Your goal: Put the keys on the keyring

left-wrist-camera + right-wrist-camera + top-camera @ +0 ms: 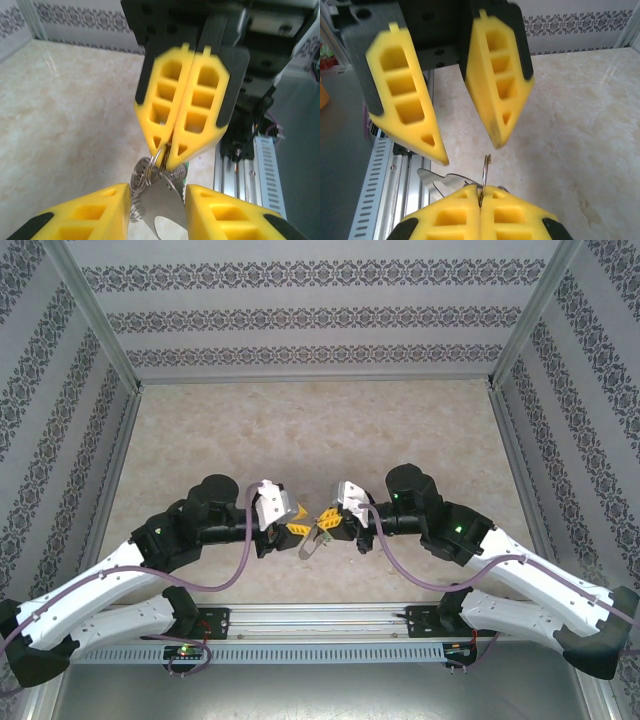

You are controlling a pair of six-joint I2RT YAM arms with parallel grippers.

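My right gripper is shut on the keyring's thin wire ring, which sticks up edge-on from its closed fingertips. Below it hangs the keyring's flat grey metal loop with an oval cut-out, held above the table. The key dangles behind that loop, with only a sliver of its green head showing. My left gripper is open, and its fingers flank the hanging loop without touching it. In the top view the two grippers, left and right, meet tip to tip near the front edge.
The beige marble-patterned table stretches back to patterned walls. A metal rail with cable slots runs along the near edge, in front of the hanging bundle. Purple cables loop from both wrists.
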